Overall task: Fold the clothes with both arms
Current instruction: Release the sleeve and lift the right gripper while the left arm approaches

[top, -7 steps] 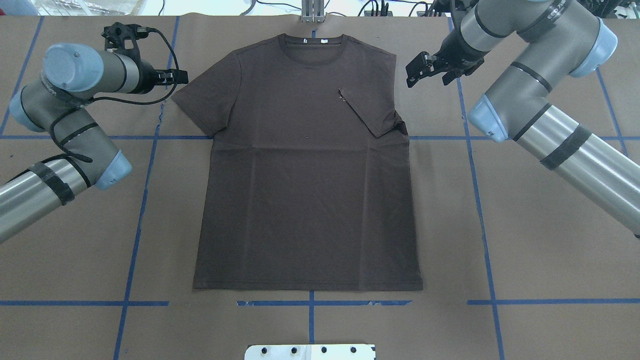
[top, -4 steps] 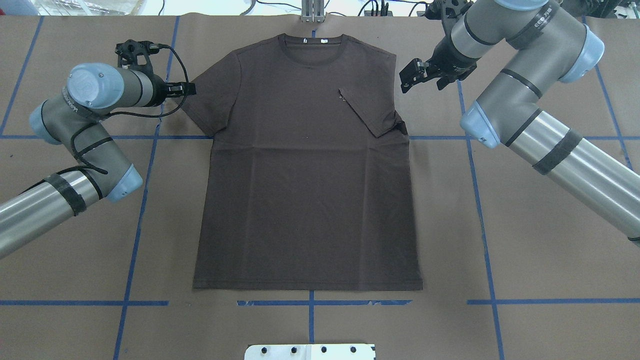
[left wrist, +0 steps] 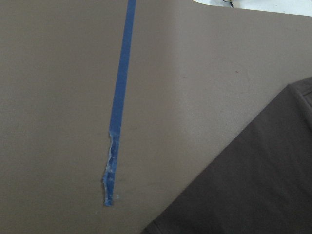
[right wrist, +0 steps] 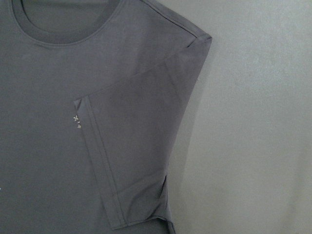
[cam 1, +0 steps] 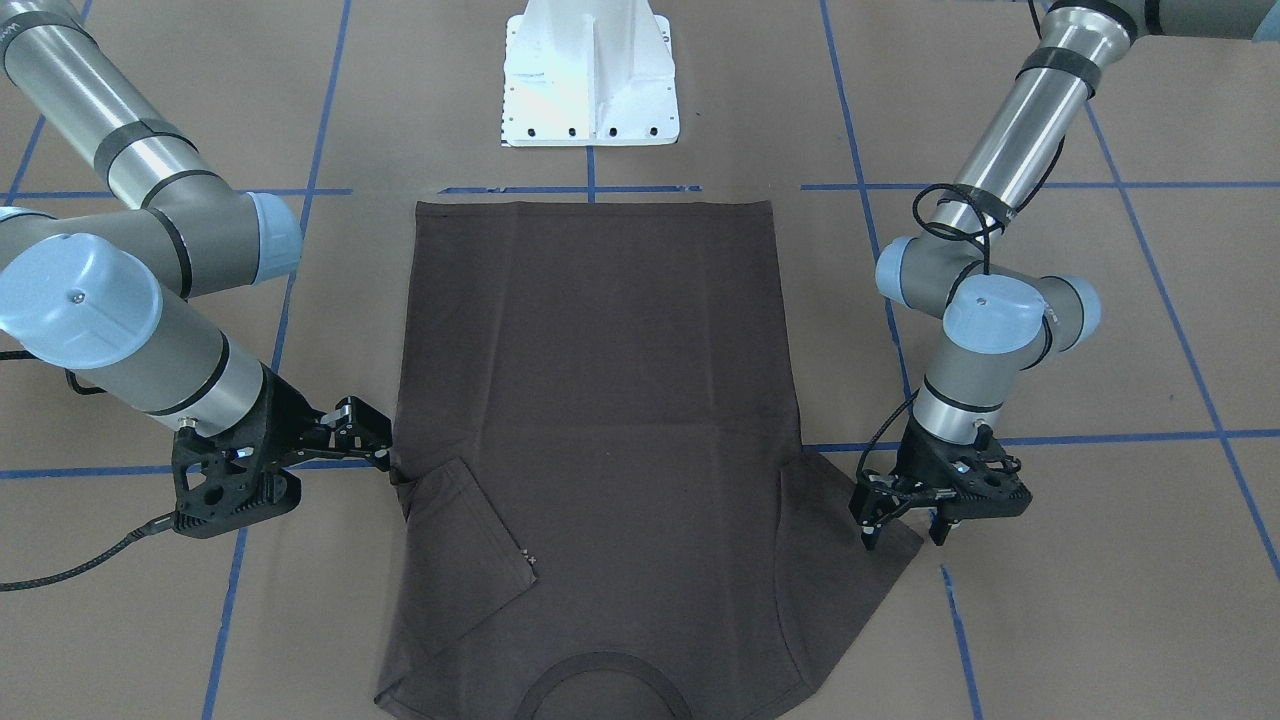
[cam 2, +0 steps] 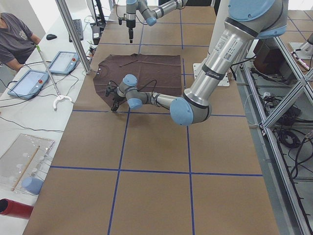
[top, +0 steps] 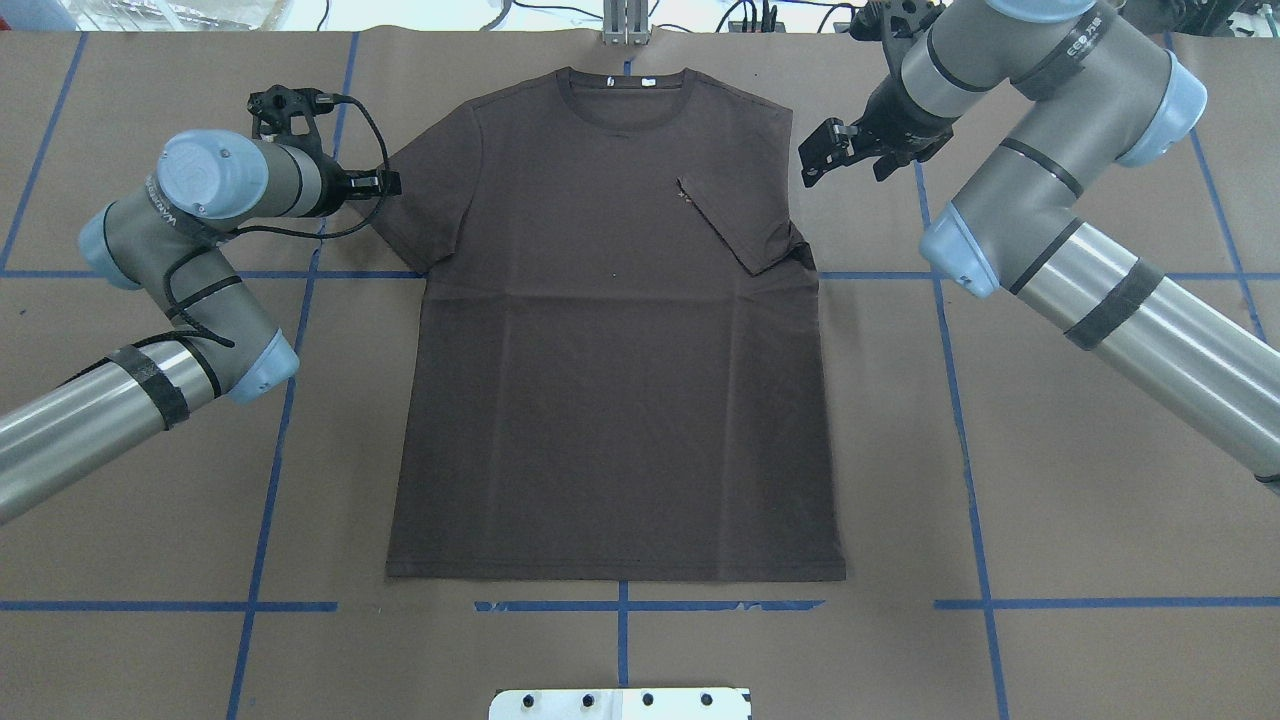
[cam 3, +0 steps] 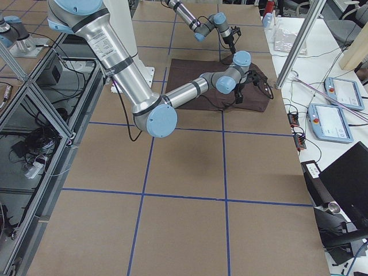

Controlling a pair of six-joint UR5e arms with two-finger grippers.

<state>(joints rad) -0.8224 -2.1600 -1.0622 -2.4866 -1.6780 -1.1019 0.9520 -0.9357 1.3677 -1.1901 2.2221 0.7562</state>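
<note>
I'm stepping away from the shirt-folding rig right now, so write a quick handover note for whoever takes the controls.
left gripper: open, gripping nothing, at the outer edge of the spread sleeve on the robot's left.
right gripper: open and empty, just off the shirt's shoulder on the robot's right.
T-shirt: flat on the table, collar on the side away from the robot's base.
Done: the folded sleeve on the robot's right lies in over the chest.
Left to do: fold the spread sleeve in, then probably fold the body.

Bright, even light from above; soft faint shadows; sharp focus, slight wrist-view softness.
</note>
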